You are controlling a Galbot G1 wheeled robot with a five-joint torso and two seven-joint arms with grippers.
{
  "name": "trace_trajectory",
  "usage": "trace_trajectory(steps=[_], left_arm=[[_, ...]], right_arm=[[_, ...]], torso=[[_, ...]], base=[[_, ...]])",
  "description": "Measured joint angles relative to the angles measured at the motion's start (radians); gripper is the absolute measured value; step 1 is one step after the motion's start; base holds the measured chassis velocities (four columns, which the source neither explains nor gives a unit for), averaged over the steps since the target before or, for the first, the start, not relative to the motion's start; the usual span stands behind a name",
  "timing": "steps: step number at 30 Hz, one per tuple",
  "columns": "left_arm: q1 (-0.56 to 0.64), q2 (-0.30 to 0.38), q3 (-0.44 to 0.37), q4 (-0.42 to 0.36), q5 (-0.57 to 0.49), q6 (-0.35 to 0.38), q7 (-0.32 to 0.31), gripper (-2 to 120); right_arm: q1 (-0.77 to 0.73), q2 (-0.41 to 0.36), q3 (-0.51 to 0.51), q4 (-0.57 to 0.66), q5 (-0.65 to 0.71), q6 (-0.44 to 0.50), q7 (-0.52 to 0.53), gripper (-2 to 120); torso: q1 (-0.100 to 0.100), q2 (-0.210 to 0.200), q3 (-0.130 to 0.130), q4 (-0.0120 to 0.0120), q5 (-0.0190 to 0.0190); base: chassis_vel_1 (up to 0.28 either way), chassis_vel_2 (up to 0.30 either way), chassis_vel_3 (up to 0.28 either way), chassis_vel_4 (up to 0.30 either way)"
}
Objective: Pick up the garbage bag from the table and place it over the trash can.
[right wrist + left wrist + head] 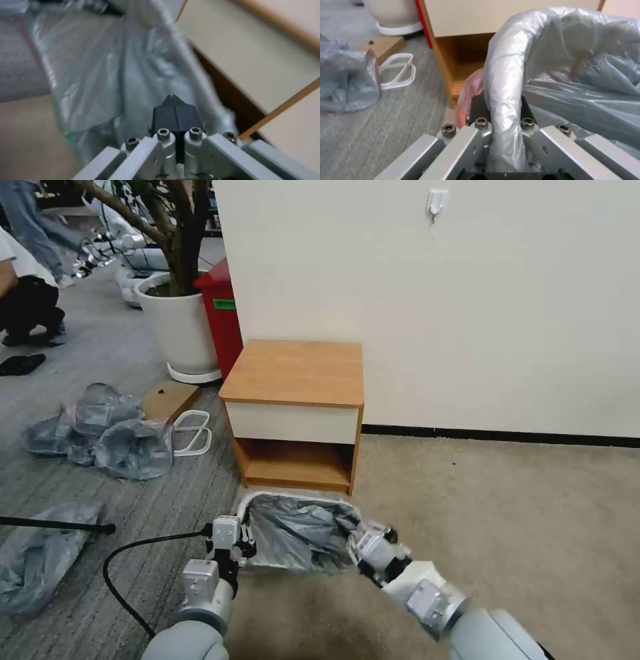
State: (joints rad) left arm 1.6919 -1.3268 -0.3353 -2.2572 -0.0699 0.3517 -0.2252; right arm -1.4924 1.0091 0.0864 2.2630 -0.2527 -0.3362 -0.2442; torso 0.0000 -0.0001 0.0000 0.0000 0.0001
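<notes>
A: Step in hand?

B: Fitting, judged late stage. The garbage bag point(293, 533) is draped over the trash can point(248, 501), which sits on the floor just in front of the table point(293, 373). Table top is bare.

A: Grippers?

B: The left gripper point(502, 110) is straddling the bag-covered rim, one finger either side, clamped on the film. The right gripper point(174, 110) is seen with fingers pressed together at the bag's right edge; whether film is pinched between them cannot be told.

A: Next move?

B: Probably the film has to be pulled down evenly past the rim without tearing it or tipping the can.

A: Counts?

B: One task bag, one can, one table. Loose grey bags point(100, 430) are seen on the floor to the left, in two groups.
</notes>
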Motion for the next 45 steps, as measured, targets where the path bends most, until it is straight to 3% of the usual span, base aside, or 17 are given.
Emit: trace_trajectory(steps=[10,19,26,33,37,40,41,43,45], left_arm=[[0.027,-0.005,0.069,-0.01,0.089,-0.023,0.003,3],[0.053,-0.008,0.138,-0.03,0.096,-0.017,0.004,3],[0.078,-0.015,0.188,-0.05,0.096,-0.002,0.004,3],[0.081,-0.022,0.188,-0.049,0.08,0.0,0.001,3],[0.055,-0.028,0.141,-0.033,-0.032,0.029,-0.027,3],[0.024,-0.034,0.088,-0.018,-0.2,0.079,-0.067,3],[0.024,-0.034,0.088,-0.018,-0.2,0.079,-0.067,3],[-0.003,-0.034,0.048,-0.005,-0.354,0.134,-0.108,3],[-0.015,-0.033,0.025,0.008,-0.415,0.151,-0.12,3]], right_arm=[[0.083,0.014,-0.079,-0.085,-0.005,-0.058,-0.025,0],[0.182,0.063,-0.134,-0.224,-0.021,-0.068,-0.04,0],[0.22,0.06,-0.156,-0.309,-0.02,-0.066,-0.048,0],[0.217,0.065,-0.151,-0.334,-0.02,-0.051,-0.051,0],[0.163,0.045,-0.111,-0.27,-0.015,-0.021,-0.059,0],[0.088,0.011,-0.047,-0.151,0.017,0.02,-0.065,0],[0.088,0.011,-0.047,-0.151,0.017,0.02,-0.065,0],[0.027,0.005,0.029,-0.065,0.078,0.052,-0.065,0],[-0.002,0.012,0.073,-0.03,0.115,0.067,-0.064,0]], torso=[[0.0,0.0,0.0,-0.0001,-0.0001],[0.0,0.0,0.0,0.0,-0.0001],[0.0,0.0,0.0,0.0,-0.0001],[0.0,0.0,0.0,0.0001,0.0],[0.0,0.0,0.0,0.0001,-0.0001],[0.0,0.0,0.0,0.0,-0.0003],[0.0,0.0,0.0,0.0,-0.0003],[0.0,0.0,0.0,0.0,-0.0001],[0.0,0.0,0.0,-0.0001,-0.0004]], base=[[0.0,0.0,0.0,0.0],[0.0,0.0,0.0,0.0],[0.0,0.0,0.0,0.0],[0.0,0.0,0.0,0.0],[0.0,0.0,0.0,0.0],[0.0,0.0,0.0,0.0],[0.0,0.0,0.0,0.0],[0.0,0.0,0.0,0.0],[0.0,0.0,0.0,0.0]])
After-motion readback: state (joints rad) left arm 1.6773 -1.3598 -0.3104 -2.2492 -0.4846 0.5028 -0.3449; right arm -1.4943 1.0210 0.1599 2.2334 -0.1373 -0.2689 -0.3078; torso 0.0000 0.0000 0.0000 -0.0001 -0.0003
